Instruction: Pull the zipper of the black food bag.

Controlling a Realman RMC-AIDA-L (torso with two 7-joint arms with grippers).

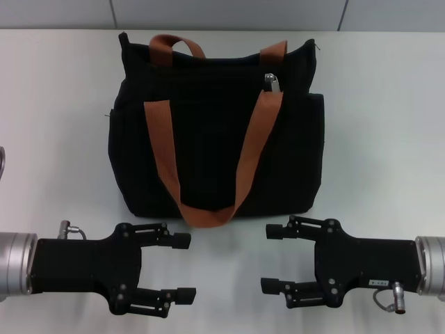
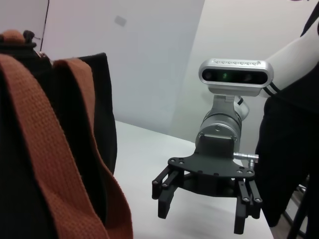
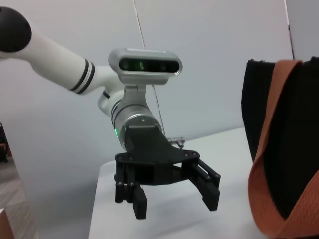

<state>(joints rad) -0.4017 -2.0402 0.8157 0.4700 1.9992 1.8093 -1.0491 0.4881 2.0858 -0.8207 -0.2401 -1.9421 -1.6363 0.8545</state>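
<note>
The black food bag point(image 1: 208, 139) stands on the white table, its rust-brown handles point(image 1: 243, 167) draped over its front. The small silver zipper pull point(image 1: 271, 82) sits near the bag's top edge, right of centre. My left gripper point(image 1: 182, 268) is open and empty at the near left, just in front of the bag. My right gripper point(image 1: 272, 258) is open and empty at the near right, facing the left one. The bag shows in the left wrist view point(image 2: 20, 169), with the right gripper point(image 2: 204, 211) beyond it. It also shows in the right wrist view point(image 3: 294, 144), with the left gripper point(image 3: 174, 201).
The white table point(image 1: 382, 139) runs around the bag on all sides. A pale wall point(image 1: 229, 14) stands behind its far edge.
</note>
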